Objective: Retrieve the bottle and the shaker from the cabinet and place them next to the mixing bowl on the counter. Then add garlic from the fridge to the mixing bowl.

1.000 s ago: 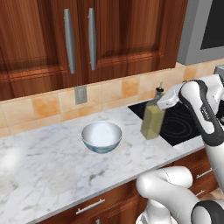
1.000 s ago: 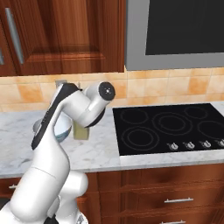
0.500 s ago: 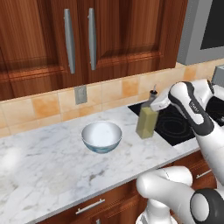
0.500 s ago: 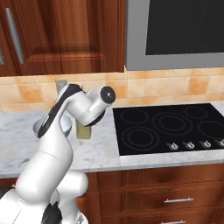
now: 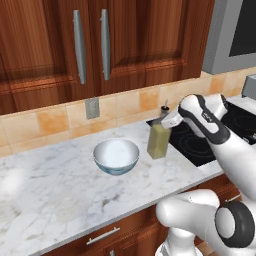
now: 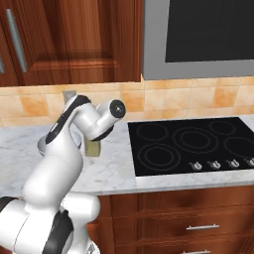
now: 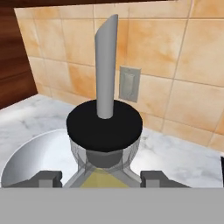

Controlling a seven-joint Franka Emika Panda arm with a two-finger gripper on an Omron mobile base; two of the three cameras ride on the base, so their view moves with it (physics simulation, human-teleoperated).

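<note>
Bottle (image 5: 158, 141) was seen upright over the counter (image 5: 60, 190), just right of the bowl (image 5: 116, 156) and left of the cooktop (image 6: 193, 145); whether its base touched the marble could not be told. It was gripped below the dark cap (image 7: 104, 125) by the gripper (image 7: 100, 178), whose fingers (image 7: 45, 178) were set partly apart against its glass shoulders.

My bottle (image 5: 157, 141) is clear glass over yellow-olive liquid, capped with a matt black top (image 7: 105, 125) and a smooth grey spout (image 7: 106, 65) that looks like metal. The bowl (image 5: 116, 155) is glossy pale blue-white, like glazed ceramic. The counter (image 5: 60, 195) is polished white marble with grey veins. Doors (image 5: 135, 40) above are satiny reddish wood with brushed steel handles (image 5: 105, 44). The cooktop (image 6: 193, 146) is shiny black glass.
</note>
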